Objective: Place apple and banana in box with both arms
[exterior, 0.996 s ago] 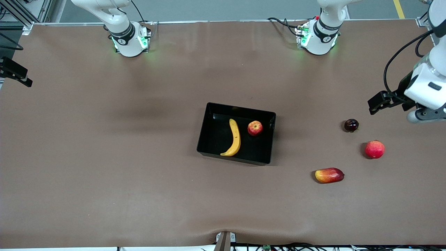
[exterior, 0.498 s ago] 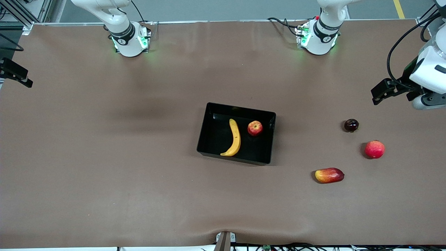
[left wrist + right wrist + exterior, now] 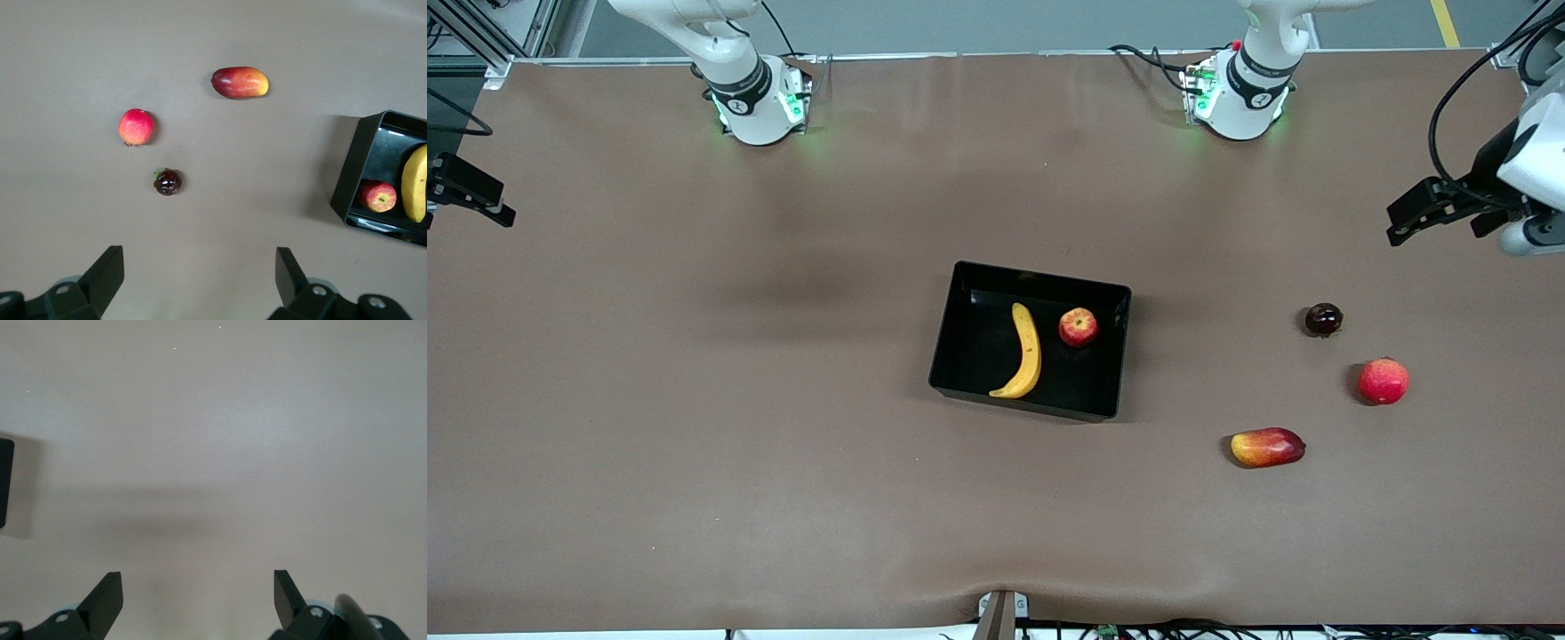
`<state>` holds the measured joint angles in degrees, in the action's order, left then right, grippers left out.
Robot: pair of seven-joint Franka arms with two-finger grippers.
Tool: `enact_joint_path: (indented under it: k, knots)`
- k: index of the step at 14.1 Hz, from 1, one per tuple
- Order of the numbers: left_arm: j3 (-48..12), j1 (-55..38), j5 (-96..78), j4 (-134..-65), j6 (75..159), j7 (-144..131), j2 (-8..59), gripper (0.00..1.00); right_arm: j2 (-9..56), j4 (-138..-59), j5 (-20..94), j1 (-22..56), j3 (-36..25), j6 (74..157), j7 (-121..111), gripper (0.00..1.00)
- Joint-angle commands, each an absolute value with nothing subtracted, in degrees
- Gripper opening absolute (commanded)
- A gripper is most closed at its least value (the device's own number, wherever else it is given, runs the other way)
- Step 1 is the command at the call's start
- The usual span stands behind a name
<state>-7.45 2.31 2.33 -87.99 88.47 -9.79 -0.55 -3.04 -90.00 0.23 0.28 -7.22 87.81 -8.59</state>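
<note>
The black box sits in the middle of the table. The yellow banana and the small red apple lie inside it, side by side and apart. In the left wrist view the box, apple and banana show at the edge. My left gripper is open and empty, over bare table at the left arm's end. My right gripper is open and empty, over bare table at the right arm's end.
Three loose fruits lie toward the left arm's end: a dark round fruit, a pinkish-red ball fruit and an oblong red-and-yellow fruit. They also show in the left wrist view: dark fruit, ball fruit, oblong fruit.
My left gripper has drawn away from the dark fruit toward the table edge at the left arm's end. The right gripper has shifted slightly. The fruits and box have not moved.
</note>
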Motion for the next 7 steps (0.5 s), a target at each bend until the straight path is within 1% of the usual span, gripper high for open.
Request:
enact_joint_path:
  k: [1,4,7]
  knots:
    - [-6.9,1.3,1.6,-89.6,87.5,-9.1,-2.6,1.00,-2.9,-89.4,-0.3,0.5,-7.4,87.8,-9.0,1.00]
    - [-8.6,1.4,1.6,-89.6,87.5,-9.9,-2.3,1.00,-2.9,-89.4,-0.3,0.5,-7.4,87.8,-9.0,1.00]
    - [-8.6,1.5,1.4,-88.3,87.5,-10.2,-1.5,1.00,-2.9,-89.4,-0.3,0.5,-7.4,87.8,-9.0,1.00]
